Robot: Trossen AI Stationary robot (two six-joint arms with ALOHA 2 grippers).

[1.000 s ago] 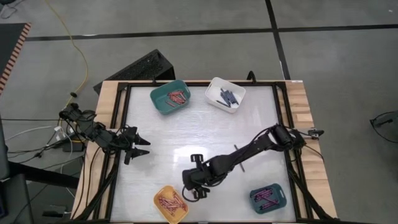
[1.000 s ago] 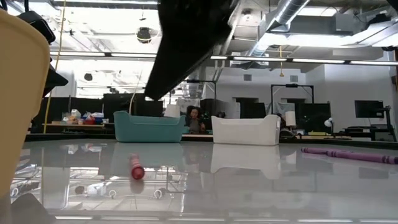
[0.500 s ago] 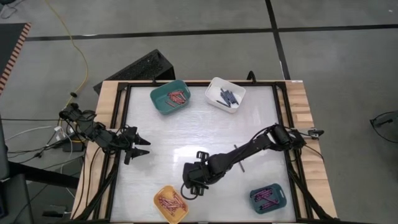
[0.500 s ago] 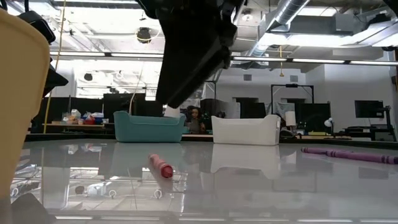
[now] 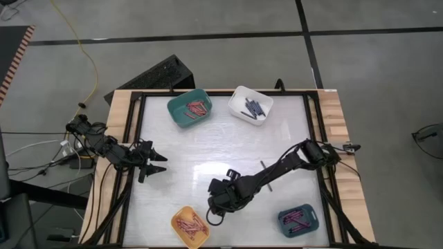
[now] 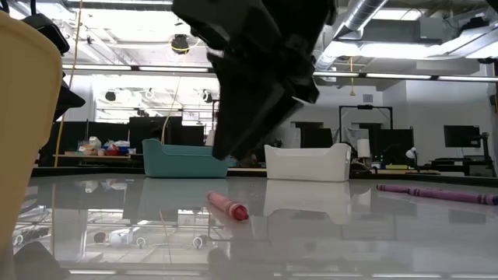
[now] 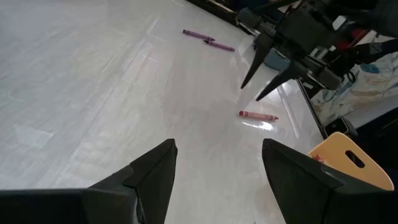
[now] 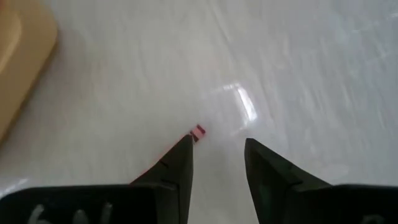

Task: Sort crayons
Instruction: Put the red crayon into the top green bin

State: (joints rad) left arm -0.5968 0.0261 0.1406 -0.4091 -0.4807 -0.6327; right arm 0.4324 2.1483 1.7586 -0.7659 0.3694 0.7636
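Four plastic bins already hold crayons; one small red wax crayon [image 6: 227,206] lies lower centre, loose under the open-jawed right gripper [image 5: 216,213], purple ones unsorted

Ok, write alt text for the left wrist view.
A red crayon lies alone on the glossy white table, below the right gripper, whose fingers are open. Two purple crayons lie farther off; a yellow bin is nearby.

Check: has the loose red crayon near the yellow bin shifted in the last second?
Yes. In the low view the red crayon now lies farther right, nearer the white bin.
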